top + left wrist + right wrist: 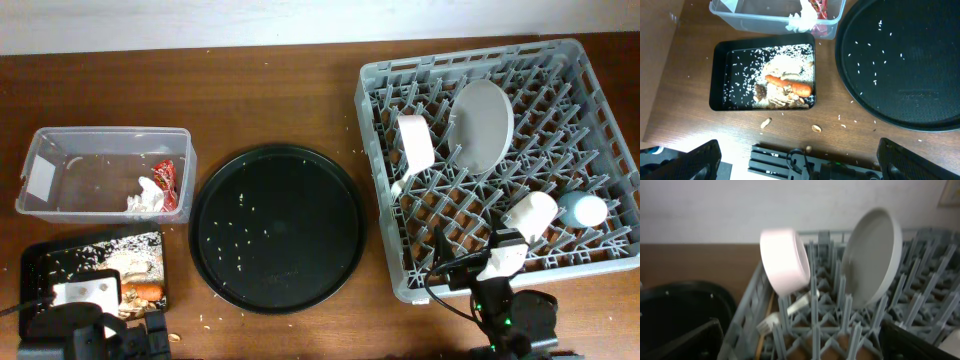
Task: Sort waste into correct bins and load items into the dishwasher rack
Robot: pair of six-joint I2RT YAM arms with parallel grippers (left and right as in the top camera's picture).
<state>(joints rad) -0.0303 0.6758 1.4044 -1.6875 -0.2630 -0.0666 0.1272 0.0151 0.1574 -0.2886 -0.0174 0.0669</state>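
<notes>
The grey dishwasher rack (372, 130) holds a round white plate (482, 123) on edge, a white bowl (416, 142), a white cup (531, 213) and a light-blue cup (583, 209). The clear tub (105, 135) holds the red wrapper (165, 183) and white tissue (147, 198). The flat black tray (713, 75) holds the carrot stick (790, 86) and rice scraps (790, 62). My left gripper (800, 162) is open and empty, near the table's front edge below the tray. My right gripper (805, 345) is open and empty at the rack's front edge (747, 315), facing the bowl (785, 260) and plate (872, 255).
A large round black tray (277, 228) with scattered rice grains lies between the bins and the rack. A white fork (785, 314) lies in the rack under the bowl. Loose scraps and grains (766, 122) lie on the wood in front of the flat tray.
</notes>
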